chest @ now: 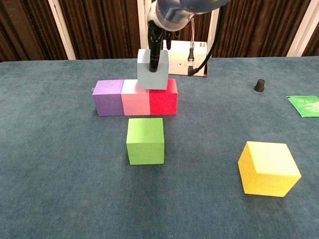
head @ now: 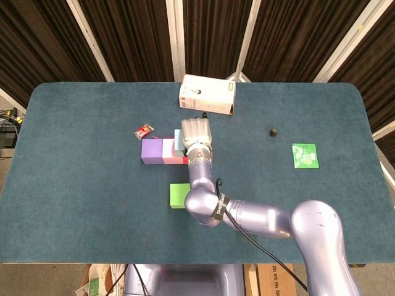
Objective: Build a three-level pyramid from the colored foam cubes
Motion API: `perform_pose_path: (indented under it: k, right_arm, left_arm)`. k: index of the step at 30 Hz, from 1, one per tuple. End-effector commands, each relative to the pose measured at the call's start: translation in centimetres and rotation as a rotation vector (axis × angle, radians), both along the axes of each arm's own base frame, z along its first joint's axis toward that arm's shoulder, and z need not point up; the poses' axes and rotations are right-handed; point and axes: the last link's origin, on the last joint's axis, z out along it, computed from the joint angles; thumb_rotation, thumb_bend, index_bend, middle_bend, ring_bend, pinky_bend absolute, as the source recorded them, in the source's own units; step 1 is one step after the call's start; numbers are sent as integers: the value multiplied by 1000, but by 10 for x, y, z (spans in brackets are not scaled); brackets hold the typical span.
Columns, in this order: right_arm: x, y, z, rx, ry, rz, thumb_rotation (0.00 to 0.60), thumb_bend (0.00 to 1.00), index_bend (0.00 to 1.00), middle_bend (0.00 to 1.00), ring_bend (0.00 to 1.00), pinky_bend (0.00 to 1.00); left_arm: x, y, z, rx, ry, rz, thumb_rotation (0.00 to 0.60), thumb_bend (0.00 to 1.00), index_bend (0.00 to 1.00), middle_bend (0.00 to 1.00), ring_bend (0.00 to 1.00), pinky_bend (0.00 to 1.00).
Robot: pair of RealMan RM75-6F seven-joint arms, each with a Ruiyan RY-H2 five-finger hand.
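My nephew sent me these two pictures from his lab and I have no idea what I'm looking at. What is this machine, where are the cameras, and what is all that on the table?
It is a two-armed robot with finger hands, steered by a person. One picture looks down from its head, the other looks forward from its chest. Only the right arm shows; its right hand holds a light blue cube over the seam between the pink cube and red cube. A purple cube completes that row, the bottom of a pyramid. Whether the blue cube already rests on them I cannot tell. A green cube and a yellow cube wait nearer the robot. Also on the blue table: a white box, a green packet, a small black knob and a small red wrapper.
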Motion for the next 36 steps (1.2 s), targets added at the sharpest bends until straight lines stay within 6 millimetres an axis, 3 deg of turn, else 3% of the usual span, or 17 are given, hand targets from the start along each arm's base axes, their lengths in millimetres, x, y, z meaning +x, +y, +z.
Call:
perform_pose_path:
  k: [1, 36]
  right_arm:
    - [2, 0, -2, 0, -5, 3, 600, 325, 385, 398, 215, 0]
    - [10, 0, -17, -9, 21, 13, 600, 325, 385, 398, 215, 0]
  left_arm:
    - [0, 0, 0, 1, -1, 0, 600, 297, 61, 0, 0, 0]
    - [-3, 2, 3, 12, -16, 21, 600, 297, 62, 0, 0, 0]
